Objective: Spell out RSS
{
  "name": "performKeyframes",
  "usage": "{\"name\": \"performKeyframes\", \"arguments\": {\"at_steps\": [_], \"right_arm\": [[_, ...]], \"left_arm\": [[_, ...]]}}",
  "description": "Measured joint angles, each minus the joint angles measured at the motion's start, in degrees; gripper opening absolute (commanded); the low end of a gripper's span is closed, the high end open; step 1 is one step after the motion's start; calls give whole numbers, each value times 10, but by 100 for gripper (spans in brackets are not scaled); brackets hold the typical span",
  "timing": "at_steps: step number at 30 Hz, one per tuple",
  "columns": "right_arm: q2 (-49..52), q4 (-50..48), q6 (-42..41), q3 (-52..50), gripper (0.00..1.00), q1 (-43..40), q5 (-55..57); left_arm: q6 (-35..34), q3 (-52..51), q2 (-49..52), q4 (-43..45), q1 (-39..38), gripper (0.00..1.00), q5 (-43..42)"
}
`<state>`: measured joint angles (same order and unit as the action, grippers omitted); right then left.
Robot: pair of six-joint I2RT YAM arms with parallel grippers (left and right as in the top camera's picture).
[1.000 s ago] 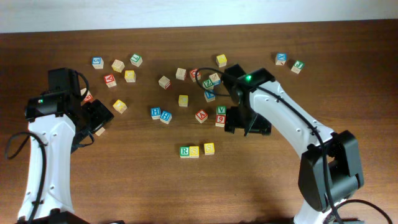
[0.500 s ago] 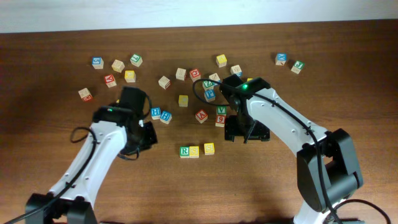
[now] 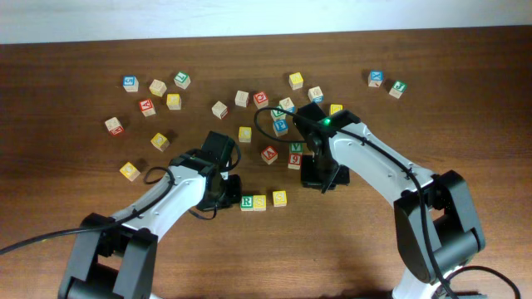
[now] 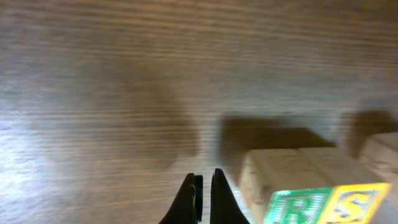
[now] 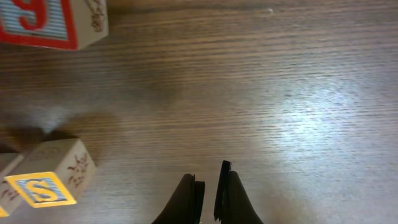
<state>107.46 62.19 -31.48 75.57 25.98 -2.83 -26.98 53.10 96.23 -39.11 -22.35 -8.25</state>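
Note:
Three letter cubes lie in a row on the wooden table: the green-and-white R cube (image 3: 247, 202) (image 4: 298, 208), a yellow S cube (image 3: 260, 202) (image 4: 360, 199) touching it, and a second yellow S cube (image 3: 279, 198) (image 5: 46, 180) a small gap to the right. My left gripper (image 3: 230, 193) (image 4: 203, 186) is low over the table just left of the R cube, shut and empty. To the right of the row, my right gripper (image 3: 314, 180) (image 5: 209, 180) is shut on nothing and apart from the last S cube.
Several loose letter cubes lie scattered across the back half of the table. A red 9 cube (image 3: 295, 160) (image 5: 53, 22) sits just left of and behind the right gripper. Yellow cubes (image 3: 130, 171) lie left of the left arm. The table's far edge (image 3: 266, 35) meets a white wall.
The left arm swung in from the far left to beside the R cube and its jaws shut. The right gripper shifted slightly left and shut. The three cubes stayed put.

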Motion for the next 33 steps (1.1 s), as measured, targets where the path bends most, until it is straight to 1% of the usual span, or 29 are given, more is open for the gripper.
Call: {"name": "performKeyframes", "arguments": {"at_steps": [4,12,14,17,21,33], "right_arm": [[0,-9,0,0,4,0,-18],[0,-10,0,0,4,0,-27],[0,-10,0,0,4,0,-27],[0,-10,0,0,4,0,-27],[0,-23,0,-21,4,0,-27],[0,-40,0,-28,4,0,-44]], "left_arm": [[0,0,0,10,0,0,-30],[-1,0,13,10,-11,0,-41],[-1,-1,30,20,-10,0,-52],[-2,-1,31,34,-11,0,-63],[-2,-1,31,39,-11,0,-78],[-2,-1,31,40,-11,0,-92]]}}
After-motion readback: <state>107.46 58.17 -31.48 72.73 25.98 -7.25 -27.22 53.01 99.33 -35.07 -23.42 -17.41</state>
